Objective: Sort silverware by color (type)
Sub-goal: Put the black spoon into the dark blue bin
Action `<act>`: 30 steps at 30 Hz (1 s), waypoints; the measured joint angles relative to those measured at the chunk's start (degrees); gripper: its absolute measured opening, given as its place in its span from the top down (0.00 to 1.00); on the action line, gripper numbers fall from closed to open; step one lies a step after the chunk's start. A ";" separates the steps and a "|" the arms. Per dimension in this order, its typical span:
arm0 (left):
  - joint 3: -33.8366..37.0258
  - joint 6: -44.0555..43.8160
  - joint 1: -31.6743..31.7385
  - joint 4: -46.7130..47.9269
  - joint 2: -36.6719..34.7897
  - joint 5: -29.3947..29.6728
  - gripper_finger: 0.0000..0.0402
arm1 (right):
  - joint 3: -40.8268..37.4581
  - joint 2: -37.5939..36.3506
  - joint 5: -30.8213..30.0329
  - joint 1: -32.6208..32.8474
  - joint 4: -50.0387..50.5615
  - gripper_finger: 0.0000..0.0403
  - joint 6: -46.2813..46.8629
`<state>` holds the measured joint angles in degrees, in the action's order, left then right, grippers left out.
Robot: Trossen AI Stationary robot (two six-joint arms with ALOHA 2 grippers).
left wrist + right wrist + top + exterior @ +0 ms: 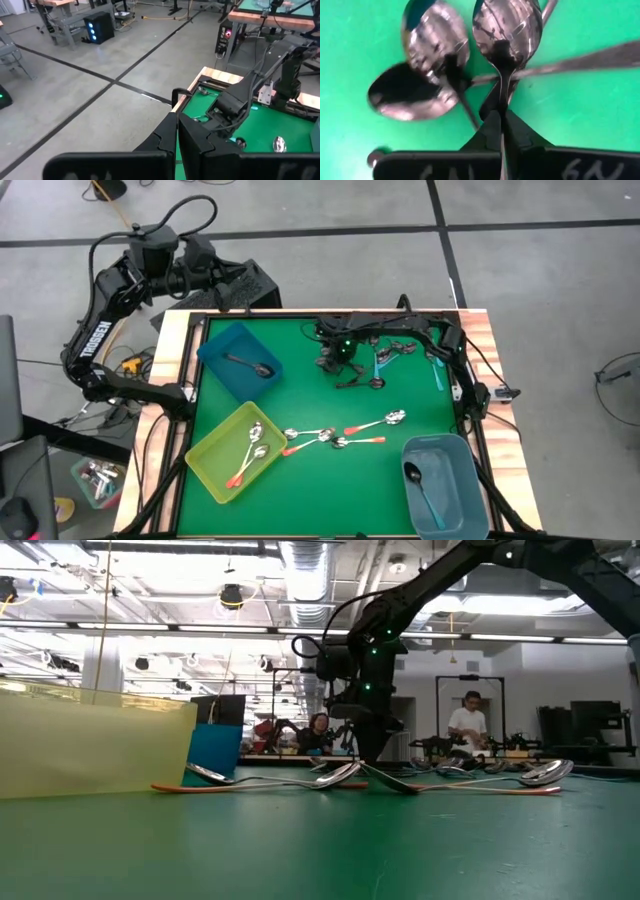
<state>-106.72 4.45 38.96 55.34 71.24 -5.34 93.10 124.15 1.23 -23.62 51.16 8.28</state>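
The dark grey spoon (506, 35) you have in hand lies in a small heap of like spoons (385, 352) at the far middle of the green mat (310, 490), its bowl pointing away from the wrist and its thin handle running straight back between the fingertips. The right gripper (501, 116) is down on the mat over this heap, fingers pinched together on that handle. Two more dark bowls (422, 65) lie just beside it, one overlapping the other, with crossing handles touching the gripped one; judge that a straight lift risks dragging a neighbour.

The right arm is the nearer by far. The left gripper (176, 145), its fingers pressed together and holding nothing, waits off the table's far-left corner.

Outward on the mat:
- Orange-handled spoons (340, 435) lie loose mid-table.
- The yellow bin (205, 460) holds more of them.
- The blue bin (225, 345) holds one dark spoon.
- The grey-blue bin (462, 480) holds a teal-handled one.

Beyond the table, people (470, 725) stand among workbenches.
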 joint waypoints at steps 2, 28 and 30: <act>0.00 0.02 0.00 0.19 0.00 0.00 1.00 | -0.15 -0.79 0.50 0.37 0.34 0.96 0.91; 0.00 -2.14 -0.04 0.04 -2.31 -5.97 1.00 | -0.02 -12.34 0.38 10.89 -21.98 0.99 9.35; 0.00 -2.23 -0.04 0.04 -2.98 -5.95 1.00 | -0.02 -12.30 0.32 11.54 -26.74 0.99 9.24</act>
<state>-106.72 2.22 38.92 55.37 68.26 -11.29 93.08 111.85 1.54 -12.08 24.41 17.52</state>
